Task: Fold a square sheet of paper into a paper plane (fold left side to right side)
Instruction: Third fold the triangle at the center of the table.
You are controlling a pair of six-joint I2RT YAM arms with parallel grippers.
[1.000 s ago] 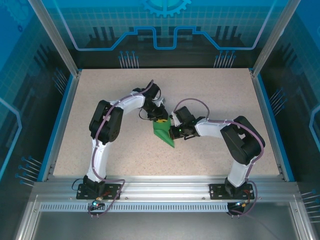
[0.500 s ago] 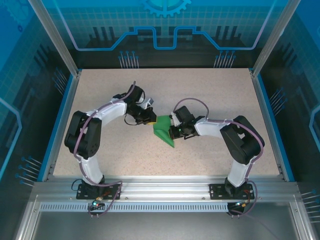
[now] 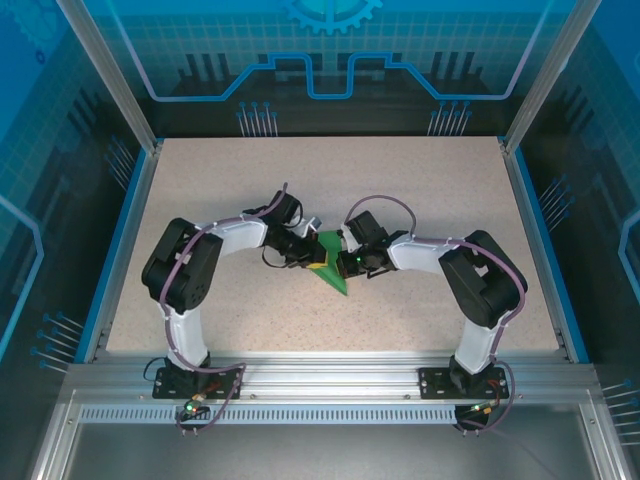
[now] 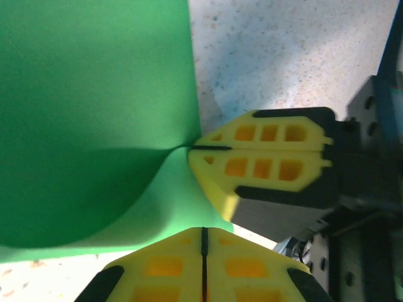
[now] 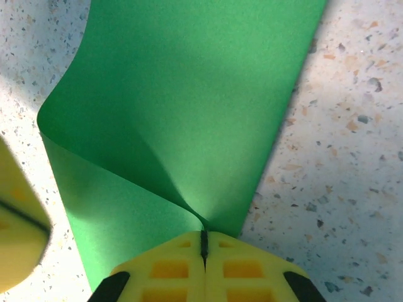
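The green sheet of paper [image 3: 333, 275] lies at the table's middle as a folded angular shape, one layer curling up. In the right wrist view my right gripper [image 5: 203, 233] is shut, pinching the raised fold of the paper [image 5: 189, 94]. In the left wrist view that right gripper [image 4: 192, 149] holds the paper [image 4: 94, 94] at a puckered point. My left gripper [image 4: 203, 229] is shut, its tip at the paper's near edge with no paper seen between its fingers. From above, the left gripper [image 3: 313, 257] and right gripper [image 3: 344, 262] meet at the paper from opposite sides.
The speckled beige table [image 3: 420, 190] has open room all round the paper. Blue rails [image 3: 128, 230] and aluminium posts [image 3: 545, 80] bound it. The left gripper's yellow fingers [image 5: 19, 233] sit just left of the paper's edge in the right wrist view.
The left arm drew back to the left from the paper's top, then came in again lower at its left side. The right gripper kept its hold and barely moved.
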